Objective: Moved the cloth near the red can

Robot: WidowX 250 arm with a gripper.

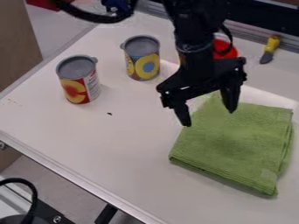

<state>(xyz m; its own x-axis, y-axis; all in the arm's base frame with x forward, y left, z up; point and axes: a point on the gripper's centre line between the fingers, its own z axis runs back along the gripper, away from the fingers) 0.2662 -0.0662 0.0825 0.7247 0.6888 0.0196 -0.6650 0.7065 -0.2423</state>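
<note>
The black gripper (209, 117) hangs over the upper left part of the green cloth (234, 144), its two fingers spread apart with nothing visible between them. Folded into a thick square, the cloth lies on the right side of the white table. A red and yellow can (79, 83) stands upright at the left, well apart from the cloth. Whether the fingertips touch the cloth, I cannot tell.
A blue and yellow can (142, 61) stands between the red can and the arm. Behind the arm is a red round object (225, 49). A yellow-handled tool (269, 49) lies at the upper right. The table's edge (76, 176) runs along the lower left.
</note>
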